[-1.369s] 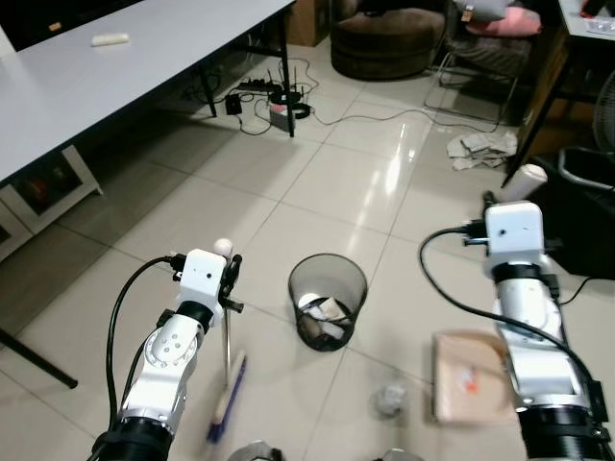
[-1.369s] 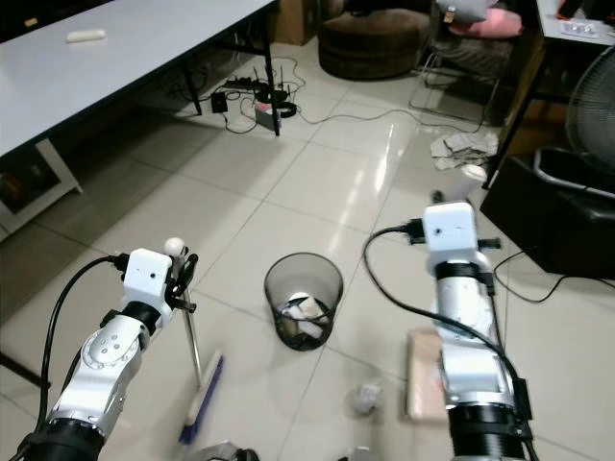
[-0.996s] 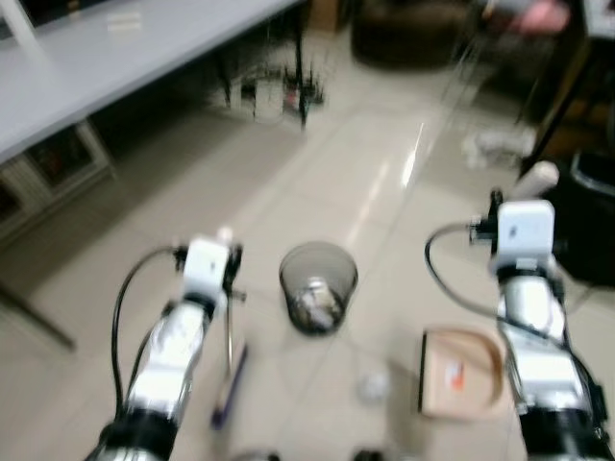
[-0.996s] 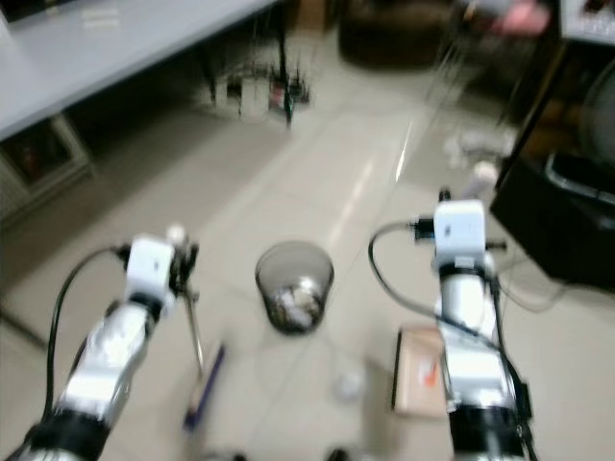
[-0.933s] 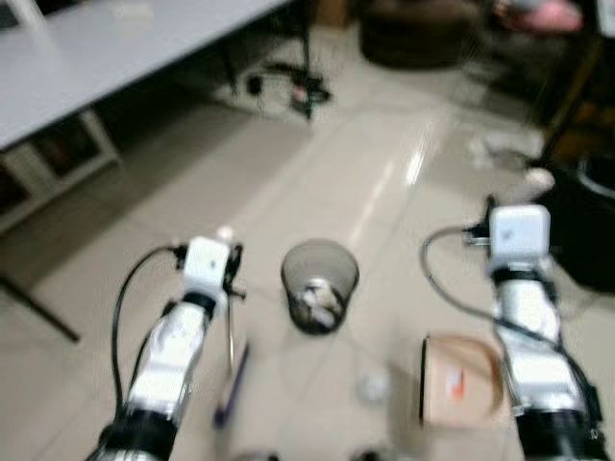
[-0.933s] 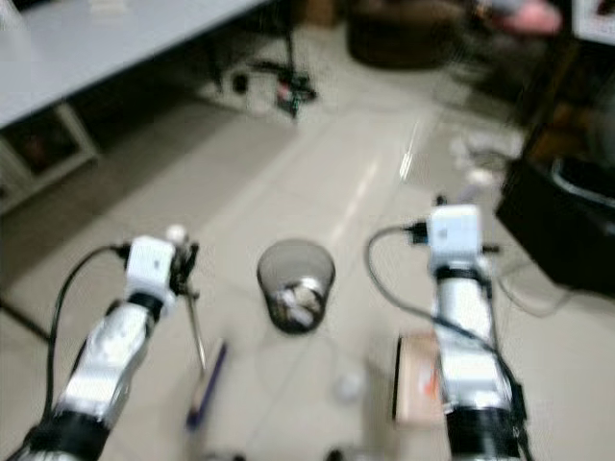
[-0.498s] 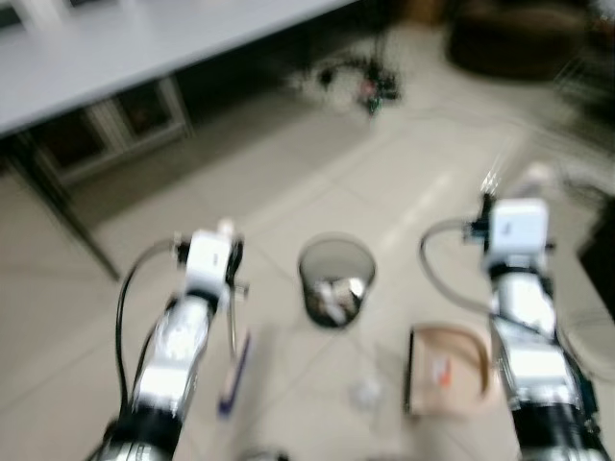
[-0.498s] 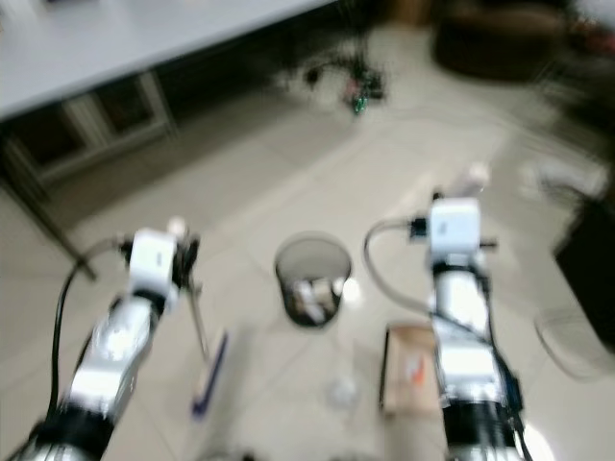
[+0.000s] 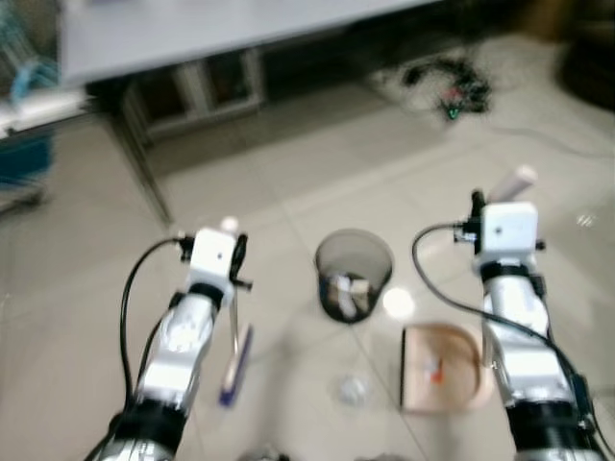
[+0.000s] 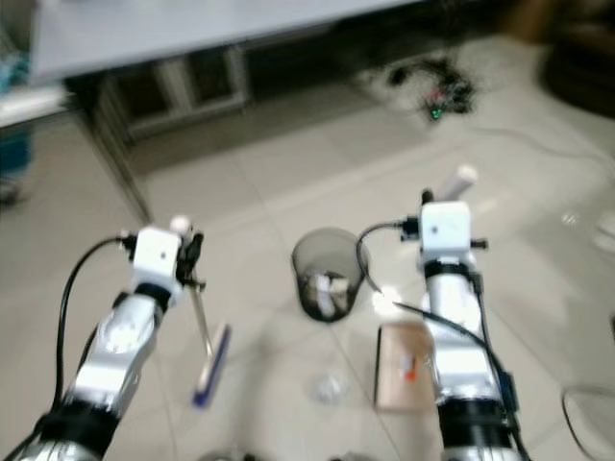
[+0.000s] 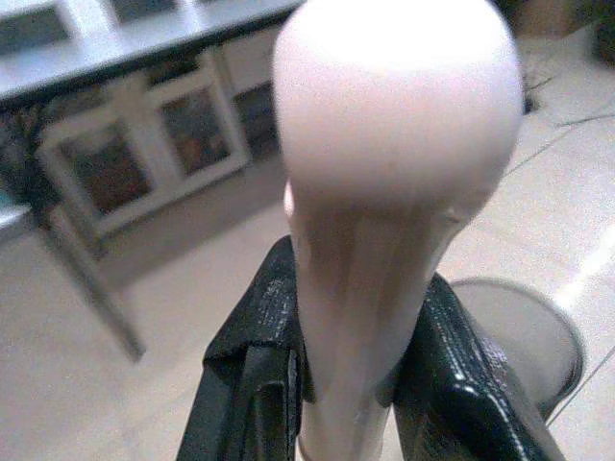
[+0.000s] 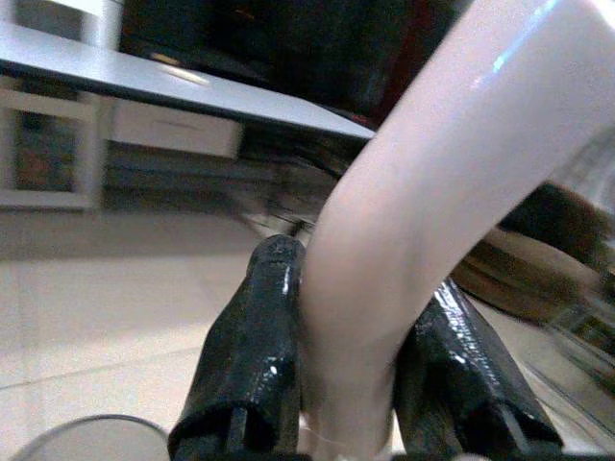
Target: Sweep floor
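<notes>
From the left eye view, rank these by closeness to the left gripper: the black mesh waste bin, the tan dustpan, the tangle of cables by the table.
1. Black mesh waste bin: beside the left gripper, toward the robot's right.
2. Tan dustpan: beyond the bin, under the right arm.
3. Tangle of cables: far off near the grey table.
</notes>
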Controlling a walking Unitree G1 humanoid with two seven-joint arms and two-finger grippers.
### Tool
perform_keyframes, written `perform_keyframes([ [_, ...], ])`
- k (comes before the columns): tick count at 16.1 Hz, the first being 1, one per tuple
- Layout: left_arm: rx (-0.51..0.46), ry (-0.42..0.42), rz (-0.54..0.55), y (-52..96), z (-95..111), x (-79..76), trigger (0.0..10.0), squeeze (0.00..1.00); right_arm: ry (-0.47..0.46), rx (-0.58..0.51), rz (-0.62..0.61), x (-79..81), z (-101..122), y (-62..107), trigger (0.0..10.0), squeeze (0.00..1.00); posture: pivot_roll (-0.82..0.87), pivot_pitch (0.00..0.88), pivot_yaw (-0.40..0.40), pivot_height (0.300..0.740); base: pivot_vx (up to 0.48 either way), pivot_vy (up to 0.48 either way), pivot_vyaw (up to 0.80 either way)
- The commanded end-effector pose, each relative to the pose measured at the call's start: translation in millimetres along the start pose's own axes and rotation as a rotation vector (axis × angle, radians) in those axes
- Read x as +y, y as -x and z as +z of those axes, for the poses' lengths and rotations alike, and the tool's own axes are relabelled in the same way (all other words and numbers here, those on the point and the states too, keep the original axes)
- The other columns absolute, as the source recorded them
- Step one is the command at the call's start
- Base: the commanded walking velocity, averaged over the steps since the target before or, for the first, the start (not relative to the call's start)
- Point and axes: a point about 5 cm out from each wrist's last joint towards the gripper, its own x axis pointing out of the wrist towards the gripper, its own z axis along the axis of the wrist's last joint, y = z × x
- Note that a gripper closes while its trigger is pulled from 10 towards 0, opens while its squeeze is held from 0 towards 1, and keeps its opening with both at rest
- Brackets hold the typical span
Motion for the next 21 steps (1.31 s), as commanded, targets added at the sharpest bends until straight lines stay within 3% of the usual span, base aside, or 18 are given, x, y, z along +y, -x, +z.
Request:
perform_keyframes([
  [1, -0.043, -0.027, 0.005, -4.5, 10.5, 3.1, 10.0, 0.00, -0.010, -0.054, -0.006, -3.3, 10.1, -2.9, 10.0, 0.00, -0.01, 0.032, 0.097, 0.740, 0.000, -0.480, 0.52],
  [8, -0.057, -0.040, -0.039, -6.3, 9.2, -1.6, 10.0, 0.00, -0.155, -0.014, 0.027, 7.0, -0.9, 6.4, 10.0, 0.00, -0.01, 0.065, 0.109, 0.740, 0.000, -0.069, 0.00],
  [15, -0.073, -0.044, -0.109, -22.0, 14.6, -16.0, 10.0, 0.00, -0.158, -0.001, 0.034, 14.0, -11.5, 5.1, 10.0, 0.00, 0.00, 0.106, 0.117, 0.740, 0.000, 0.000, 0.00],
  [21, -0.094, 0.030, -0.140, -29.3, 14.5, -30.1, 10.0, 0.00, -0.119, -0.069, 0.072, 36.8, -8.9, -2.5, 10.0, 0.00, 0.02, 0.163, 0.117, 0.740, 0.000, 0.000, 0.00],
])
